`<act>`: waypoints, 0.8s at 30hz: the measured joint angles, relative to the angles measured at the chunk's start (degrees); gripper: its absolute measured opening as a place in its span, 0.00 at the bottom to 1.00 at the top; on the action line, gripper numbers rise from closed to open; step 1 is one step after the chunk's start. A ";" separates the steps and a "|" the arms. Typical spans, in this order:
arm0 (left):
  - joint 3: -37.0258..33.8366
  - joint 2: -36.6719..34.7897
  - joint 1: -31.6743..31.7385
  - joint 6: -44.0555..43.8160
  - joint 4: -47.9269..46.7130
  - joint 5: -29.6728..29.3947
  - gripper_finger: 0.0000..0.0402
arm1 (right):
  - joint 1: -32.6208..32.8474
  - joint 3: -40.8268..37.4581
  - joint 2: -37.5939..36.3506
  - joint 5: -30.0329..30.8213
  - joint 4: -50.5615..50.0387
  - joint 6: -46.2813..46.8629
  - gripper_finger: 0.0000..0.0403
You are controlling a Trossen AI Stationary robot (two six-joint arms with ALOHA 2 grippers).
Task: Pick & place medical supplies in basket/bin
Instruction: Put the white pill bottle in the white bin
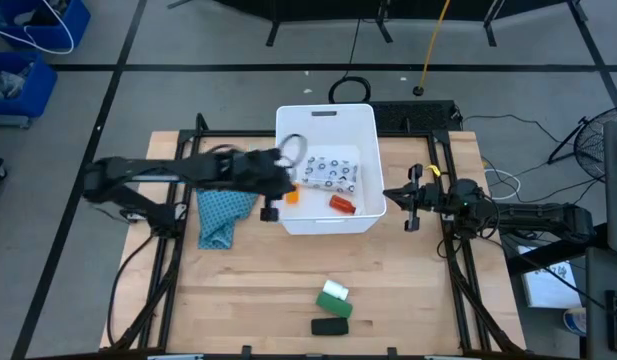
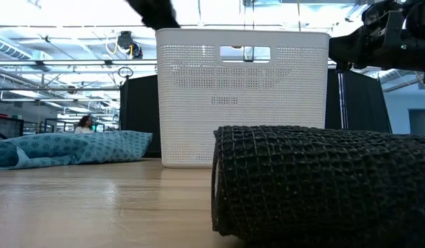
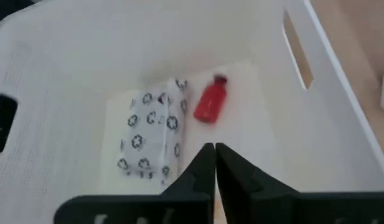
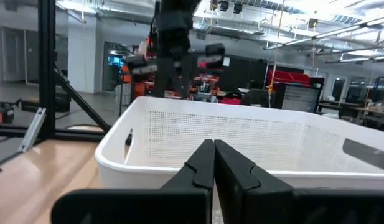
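Note:
The white bin stands mid-table. In it lie the dark-dotted white packet and the red bottle. A pale loop on my left gripper and a small orange thing show by the bin's left wall. My left gripper hangs shut over the bin's left part, left of the packet, touching nothing. My right gripper waits shut off the bin's right wall. The green block and black bar lie near the table's near edge.
The teal patterned cloth lies bunched on the table left of the bin, under my left arm. Bare wood stretches between the bin and the green block. Dark frame rails run along both sides of the table.

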 joint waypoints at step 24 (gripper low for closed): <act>-57.89 -21.22 -2.03 -11.37 68.53 -5.05 0.00 | 0.07 -0.01 -0.09 -4.08 -0.54 3.28 0.00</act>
